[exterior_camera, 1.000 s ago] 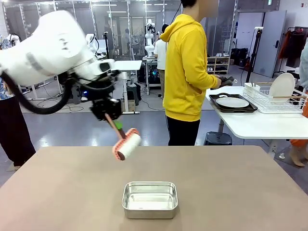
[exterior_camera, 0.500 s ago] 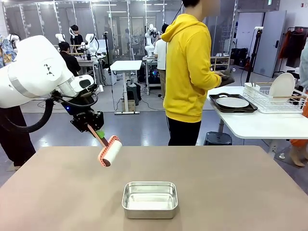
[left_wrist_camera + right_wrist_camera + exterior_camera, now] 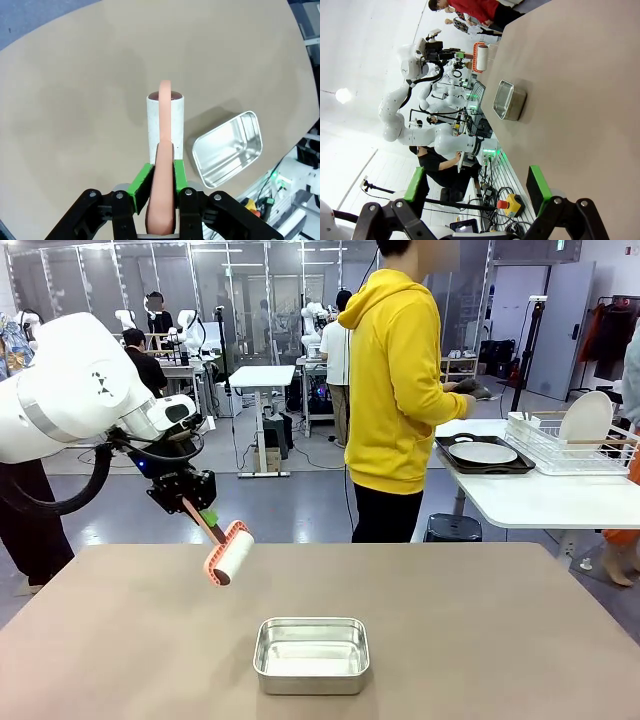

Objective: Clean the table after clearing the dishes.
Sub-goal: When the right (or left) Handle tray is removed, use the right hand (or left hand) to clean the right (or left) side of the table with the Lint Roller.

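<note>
My left gripper [image 3: 205,516] is shut on the salmon handle of a white lint roller [image 3: 229,553]. The roller hangs tilted just above the far-left part of the tan table [image 3: 480,630]. In the left wrist view the green pads [image 3: 140,181] clamp the handle, with the roller [image 3: 165,120] pointing at the tabletop [image 3: 75,100]. My right gripper [image 3: 476,186] stands open over the table [image 3: 580,100] with nothing between its fingers. A white plate on a dark tray [image 3: 483,453] lies on the white side table at the right.
A small steel pan [image 3: 311,654] sits near the table's front middle; it also shows as the pan [image 3: 227,147] and the pan [image 3: 509,100]. A person in a yellow hoodie [image 3: 395,390] stands at the side table, beside a wire rack holding an upright plate [image 3: 585,420].
My left arm has swung left and a little lower with the roller, then stayed still for the last half second. The person has shifted slightly to the right.
</note>
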